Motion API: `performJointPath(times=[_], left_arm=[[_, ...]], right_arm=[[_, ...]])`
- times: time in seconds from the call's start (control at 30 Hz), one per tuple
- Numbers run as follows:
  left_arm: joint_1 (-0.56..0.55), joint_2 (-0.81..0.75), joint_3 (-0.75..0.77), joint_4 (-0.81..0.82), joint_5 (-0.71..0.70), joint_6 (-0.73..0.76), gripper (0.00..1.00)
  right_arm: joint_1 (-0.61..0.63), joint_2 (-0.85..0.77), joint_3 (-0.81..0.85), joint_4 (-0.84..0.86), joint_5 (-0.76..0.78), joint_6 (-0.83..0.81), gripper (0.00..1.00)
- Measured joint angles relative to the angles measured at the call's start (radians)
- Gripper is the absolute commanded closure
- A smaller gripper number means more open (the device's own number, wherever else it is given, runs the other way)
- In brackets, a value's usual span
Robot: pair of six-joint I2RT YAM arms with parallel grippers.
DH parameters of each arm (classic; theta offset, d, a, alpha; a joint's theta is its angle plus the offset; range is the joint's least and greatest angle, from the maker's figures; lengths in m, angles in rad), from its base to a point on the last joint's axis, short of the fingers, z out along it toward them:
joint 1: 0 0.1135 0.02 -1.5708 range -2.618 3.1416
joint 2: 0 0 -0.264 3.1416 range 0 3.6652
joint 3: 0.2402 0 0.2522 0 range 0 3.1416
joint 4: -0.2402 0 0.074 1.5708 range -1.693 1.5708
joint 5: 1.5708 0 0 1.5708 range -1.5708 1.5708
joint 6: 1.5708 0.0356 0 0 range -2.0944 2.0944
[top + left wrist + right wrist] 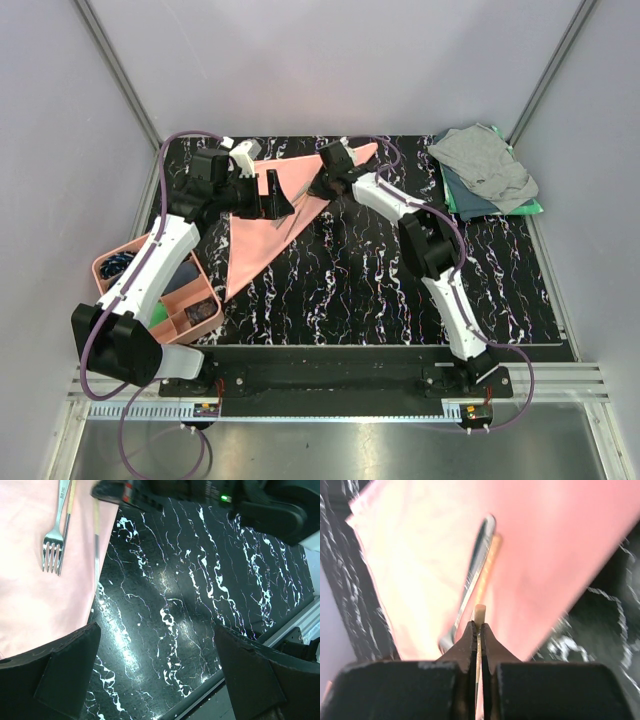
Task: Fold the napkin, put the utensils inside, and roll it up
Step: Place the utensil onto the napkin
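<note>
Your right gripper (479,630) pinches a pale-tipped stick (479,611) over the folded napkin (250,240), whose long tip points toward the near edge. The fork (52,545) lies on it, tines toward your wide-open, empty left gripper (157,667).

Your napkin (255,240) is a smooth salmon-pink cloth with a faint sheen. The fork (52,550) is polished, mirror-bright metal, while the thin stick (96,555) looks steel-grey low down and matt brownish, wood-like, toward its handle. The table (380,290) you work on is black with white marble veining and glossy enough to throw glare; the grey cloth (485,165) and green cloth (525,208) look soft and matt, the tray (105,265) smooth pink plastic, and the left gripper (157,672) has fingers (65,670) of matt black plastic.
</note>
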Motion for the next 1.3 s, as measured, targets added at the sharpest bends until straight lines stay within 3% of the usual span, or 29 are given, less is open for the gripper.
performJointPath(times=[0.53, 1.03, 1.07, 1.1, 1.2, 1.3], left_arm=[[-0.004, 0.0, 0.0, 0.0, 0.002, 0.0, 0.01], [-0.013, 0.0, 0.0, 0.0, 0.002, 0.0, 0.01], [-0.013, 0.0, 0.0, 0.0, 0.002, 0.0, 0.01], [-0.013, 0.0, 0.0, 0.0, 0.002, 0.0, 0.01], [-0.013, 0.0, 0.0, 0.0, 0.002, 0.0, 0.01], [-0.014, 0.0, 0.0, 0.0, 0.002, 0.0, 0.01]], right_arm=[[0.001, 0.099, 0.042, 0.079, 0.084, 0.224, 1.0], [0.002, 0.099, -0.025, 0.138, 0.107, 0.256, 1.0], [0.002, 0.099, -0.025, 0.138, 0.108, 0.256, 0.95], [0.002, 0.099, -0.025, 0.138, 0.107, 0.255, 0.8], [0.002, 0.099, -0.025, 0.148, 0.106, 0.246, 0.64], [0.002, 0.096, -0.024, 0.165, 0.106, 0.22, 0.59]])
